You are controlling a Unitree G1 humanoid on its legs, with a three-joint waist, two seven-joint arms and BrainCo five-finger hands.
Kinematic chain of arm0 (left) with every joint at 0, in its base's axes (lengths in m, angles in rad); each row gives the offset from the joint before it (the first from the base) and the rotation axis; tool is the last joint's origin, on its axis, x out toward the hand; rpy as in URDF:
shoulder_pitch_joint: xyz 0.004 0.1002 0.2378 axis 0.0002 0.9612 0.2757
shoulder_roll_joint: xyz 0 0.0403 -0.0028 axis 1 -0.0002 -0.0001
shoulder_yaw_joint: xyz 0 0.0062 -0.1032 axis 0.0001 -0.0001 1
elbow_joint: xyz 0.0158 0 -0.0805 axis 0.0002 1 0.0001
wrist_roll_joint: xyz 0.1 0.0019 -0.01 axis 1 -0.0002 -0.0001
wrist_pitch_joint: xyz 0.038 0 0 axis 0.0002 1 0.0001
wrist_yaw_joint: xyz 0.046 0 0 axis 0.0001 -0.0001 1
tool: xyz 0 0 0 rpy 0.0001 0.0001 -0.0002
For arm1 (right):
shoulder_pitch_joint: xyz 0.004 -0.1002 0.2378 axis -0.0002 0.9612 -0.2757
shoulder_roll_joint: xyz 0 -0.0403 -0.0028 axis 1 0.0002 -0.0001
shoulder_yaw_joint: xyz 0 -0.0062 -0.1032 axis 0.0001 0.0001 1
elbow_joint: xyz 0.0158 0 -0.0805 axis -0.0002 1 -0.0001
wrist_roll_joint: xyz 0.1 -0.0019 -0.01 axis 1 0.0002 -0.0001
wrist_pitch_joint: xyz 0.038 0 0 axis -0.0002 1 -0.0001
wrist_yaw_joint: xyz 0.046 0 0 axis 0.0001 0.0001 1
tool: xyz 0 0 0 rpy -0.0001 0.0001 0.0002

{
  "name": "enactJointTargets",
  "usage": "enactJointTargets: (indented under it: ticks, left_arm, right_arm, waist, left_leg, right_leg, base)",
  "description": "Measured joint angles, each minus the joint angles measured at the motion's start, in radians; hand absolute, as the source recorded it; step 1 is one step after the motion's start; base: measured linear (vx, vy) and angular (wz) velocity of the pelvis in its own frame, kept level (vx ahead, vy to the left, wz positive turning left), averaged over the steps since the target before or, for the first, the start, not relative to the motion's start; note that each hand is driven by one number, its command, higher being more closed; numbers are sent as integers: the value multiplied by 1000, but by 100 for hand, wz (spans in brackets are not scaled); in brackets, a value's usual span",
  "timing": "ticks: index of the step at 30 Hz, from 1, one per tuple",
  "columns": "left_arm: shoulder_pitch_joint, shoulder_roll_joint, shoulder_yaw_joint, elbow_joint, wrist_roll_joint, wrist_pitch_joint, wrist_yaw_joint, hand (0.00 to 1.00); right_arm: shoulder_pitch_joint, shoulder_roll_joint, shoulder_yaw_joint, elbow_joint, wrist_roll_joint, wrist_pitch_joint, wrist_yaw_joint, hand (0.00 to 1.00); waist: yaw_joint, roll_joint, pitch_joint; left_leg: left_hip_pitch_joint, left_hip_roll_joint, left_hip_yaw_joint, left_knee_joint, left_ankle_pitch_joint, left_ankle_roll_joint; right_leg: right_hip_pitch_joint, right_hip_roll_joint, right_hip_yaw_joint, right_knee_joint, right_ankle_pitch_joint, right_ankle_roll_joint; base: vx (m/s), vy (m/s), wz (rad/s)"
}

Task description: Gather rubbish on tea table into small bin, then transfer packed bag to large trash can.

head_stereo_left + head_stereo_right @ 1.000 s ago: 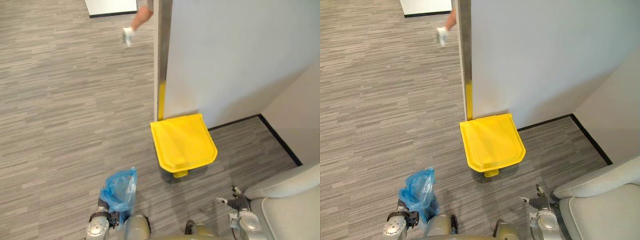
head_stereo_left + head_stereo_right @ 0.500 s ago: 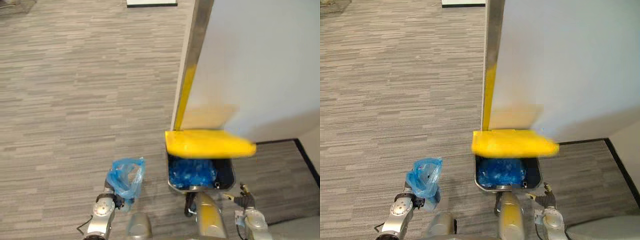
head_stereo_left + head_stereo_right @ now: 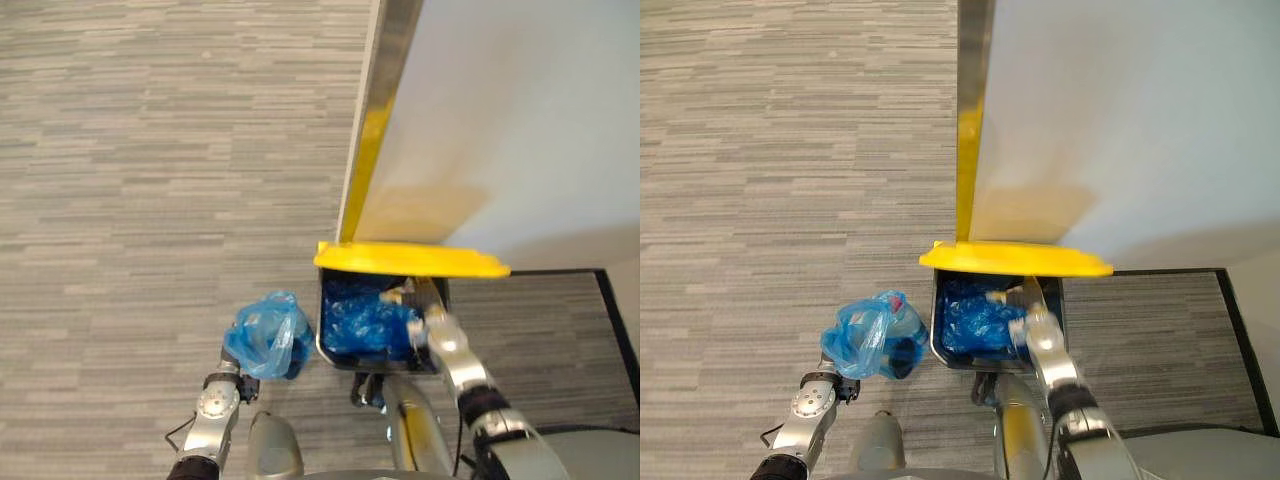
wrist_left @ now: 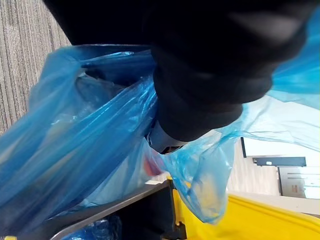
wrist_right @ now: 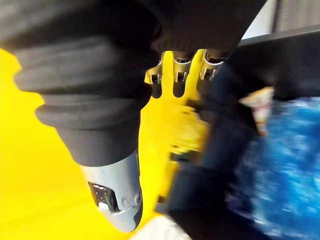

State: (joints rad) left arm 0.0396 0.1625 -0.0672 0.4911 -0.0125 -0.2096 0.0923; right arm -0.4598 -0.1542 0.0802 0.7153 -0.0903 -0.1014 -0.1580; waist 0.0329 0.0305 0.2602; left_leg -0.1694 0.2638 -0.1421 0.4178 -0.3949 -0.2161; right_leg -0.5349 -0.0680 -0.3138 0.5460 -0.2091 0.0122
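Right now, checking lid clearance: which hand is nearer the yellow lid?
Right. The right hand sits under the yellow lid; the left hand holds the blue bag beside the bin.

An office, by its grey striped carpet, white partition wall and trash can.

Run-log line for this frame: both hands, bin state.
left hand: shut on blue bag, beside trash can | right hand: open, at can rim under raised yellow lid | bag: not yet in can
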Motion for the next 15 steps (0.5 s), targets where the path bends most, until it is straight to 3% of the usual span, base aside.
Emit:
enactJointTargets:
  ticks: [7,15]
  left_arm:
    - [-53,5,-132,-60,-61,-13,6,100]
    - [-240,4,-326,-204,-126,-41,24,100]
  right_arm:
    - [-266,-154,68,86,4,16,-41,0]
    - [-345,-180,175,86,4,37,-40,0]
  waist:
    - [13,1,0]
    - [10,4,24]
  left_leg:
    - [-50,20,-22,0,19,-26]
    - [-65,34,-21,8,26,-35]
  right_leg:
    - [-15,27,-17,-52,58,-10]
    - [-9,46,-20,-91,82,-10]
  base:
    - [-36,-34,1]
    - [-11,-7,-2]
